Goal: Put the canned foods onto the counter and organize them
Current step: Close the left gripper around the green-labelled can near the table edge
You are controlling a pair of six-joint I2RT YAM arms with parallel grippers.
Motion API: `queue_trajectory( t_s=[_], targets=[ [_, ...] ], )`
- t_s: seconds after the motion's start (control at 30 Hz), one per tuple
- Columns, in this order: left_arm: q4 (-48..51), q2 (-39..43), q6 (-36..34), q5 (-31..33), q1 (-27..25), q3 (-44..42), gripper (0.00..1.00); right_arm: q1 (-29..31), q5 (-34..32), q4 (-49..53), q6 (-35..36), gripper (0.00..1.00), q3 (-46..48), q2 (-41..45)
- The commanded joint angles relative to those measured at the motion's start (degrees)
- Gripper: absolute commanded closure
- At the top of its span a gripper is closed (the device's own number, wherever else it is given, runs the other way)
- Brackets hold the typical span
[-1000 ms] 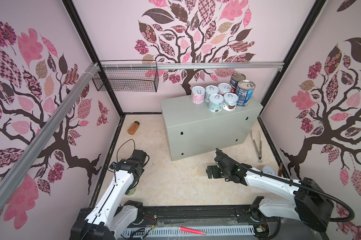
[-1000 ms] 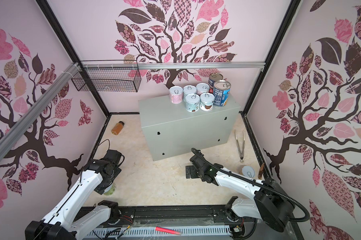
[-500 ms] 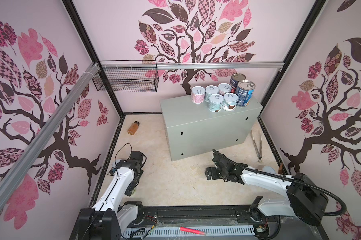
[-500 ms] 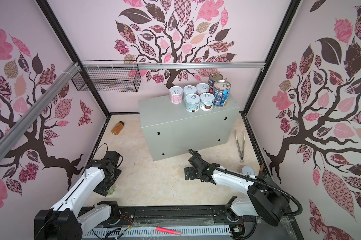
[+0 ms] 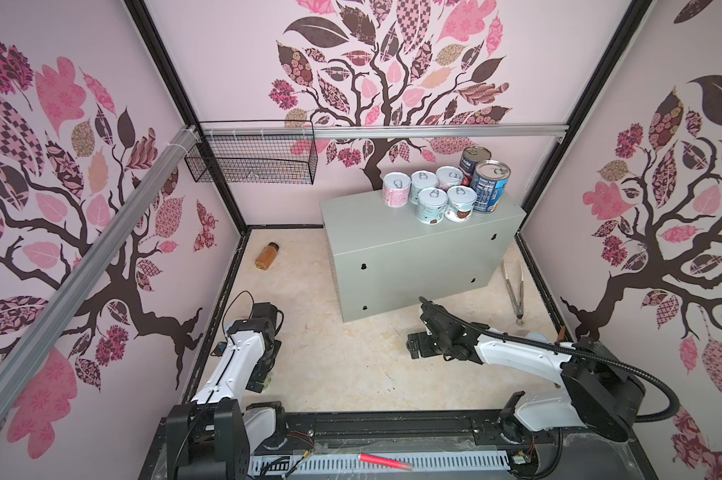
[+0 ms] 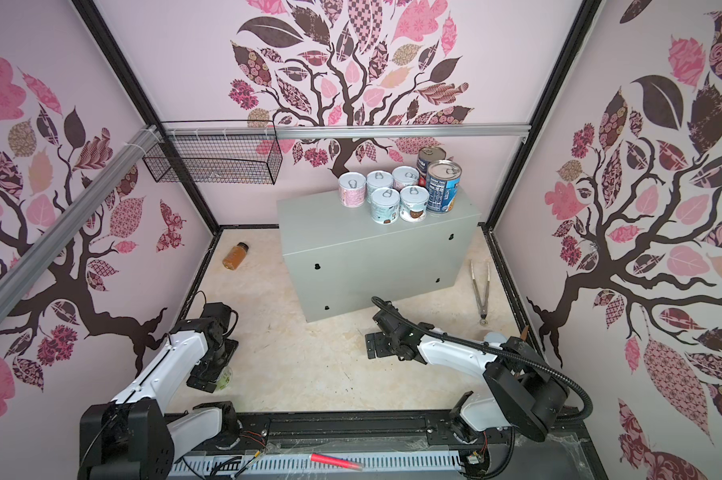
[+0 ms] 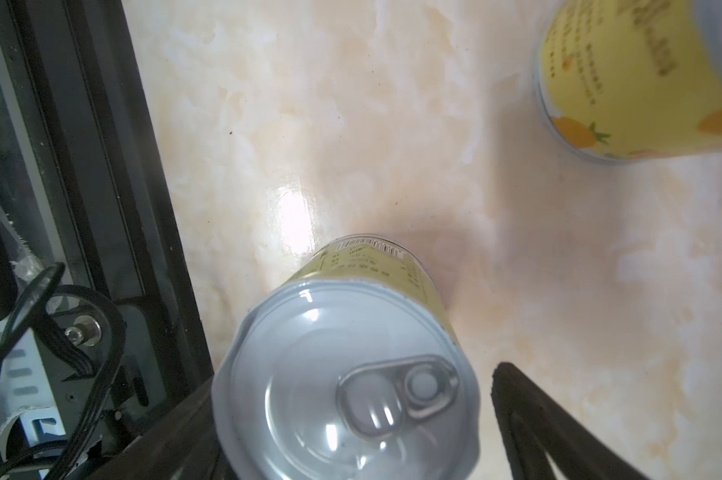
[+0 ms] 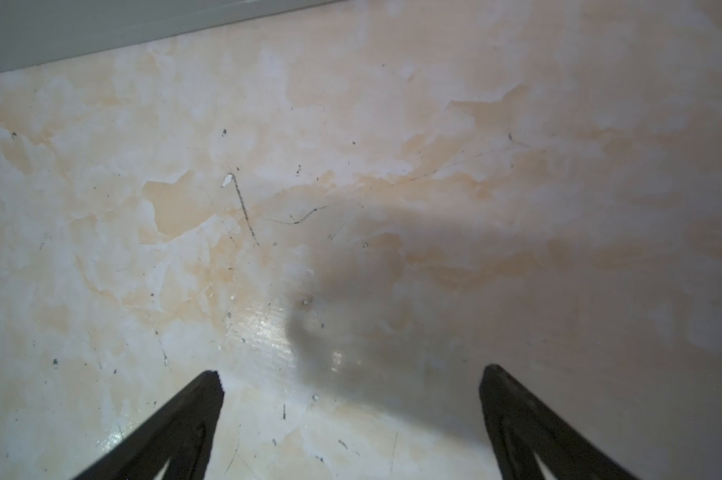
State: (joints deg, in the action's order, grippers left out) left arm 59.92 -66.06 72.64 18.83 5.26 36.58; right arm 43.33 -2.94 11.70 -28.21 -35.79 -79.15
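We look into a booth whose walls (image 5: 81, 208) carry pink-and-brown tree prints between black posts, above a marbled beige floor (image 5: 342, 357). A silver rail (image 5: 434, 132) runs along the back wall, and a black wire basket (image 5: 251, 166) hangs from it at the left corner. The surface (image 5: 359, 224), a grey metal box with keyhole slots in its front, stands on the floor toward the back right. On its top, at the right end, seven cans (image 5: 432, 205) stand upright and close together. Five are short with white lids, set in two rows, and two taller ones stand just to their right, one behind the other. An amber bottle (image 5: 266, 255) lies on the floor near the back left corner, and tongs (image 5: 513, 286) lie to the right of the surface.

At the front left, the left tool (image 7: 351, 380) points down, its jaws wide apart around a green can (image 7: 372, 270) that stands on the floor beside the black frame. One finger (image 7: 517, 407) is clear of the can; we cannot tell whether the other touches it. A yellow can (image 7: 621, 83) stands near. The right tool (image 8: 353, 372) hangs spread wide and empty over the floor just in front of the surface.
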Motion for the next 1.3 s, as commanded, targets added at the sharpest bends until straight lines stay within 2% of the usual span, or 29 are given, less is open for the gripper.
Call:
queue_trajectory(
  t_s=[0.0, 0.3, 0.47, 0.7, 0.9, 1.1, 1.27],
  targets=[
    [-2.3, -0.8, -1.1, -1.2, 1.8, -1.4, 0.05, 0.2, 0.0, 0.3, 0.8, 0.00, -2.3, -1.4],
    [-5.2, -3.7, -2.9, -4.5, 7.1, -1.9, 0.14, 0.2, 0.2, 0.2, 1.4, 0.00, -2.8, -2.3],
    [-5.4, -3.2, -3.9, -3.8, 7.1, -1.6, 0.28, 0.2, 0.2, 0.2, 1.5, 0.00, -2.8, -2.3],
    [-7.3, 1.6, -5.7, -3.8, 6.6, -2.6, 0.42, 0.3, 0.9, 0.1, 2.0, 0.00, -3.5, -3.3],
    [-5.7, 2.0, -6.9, -1.0, 1.9, 1.2, 0.46, 0.2, 0.8, 0.1, 2.3, 0.00, -3.8, -2.9],
    [-0.6, 2.1, -8.7, 9.0, -6.5, 9.3, 0.48, 0.2, 0.9, -0.7, 2.5, 0.00, -2.8, -2.2],
    [-0.3, 3.0, -13.4, 8.8, -8.2, 13.1, 0.50, 0.2, 1.0, -1.5, 2.5, 0.00, -1.5, -1.2]
  ],
)
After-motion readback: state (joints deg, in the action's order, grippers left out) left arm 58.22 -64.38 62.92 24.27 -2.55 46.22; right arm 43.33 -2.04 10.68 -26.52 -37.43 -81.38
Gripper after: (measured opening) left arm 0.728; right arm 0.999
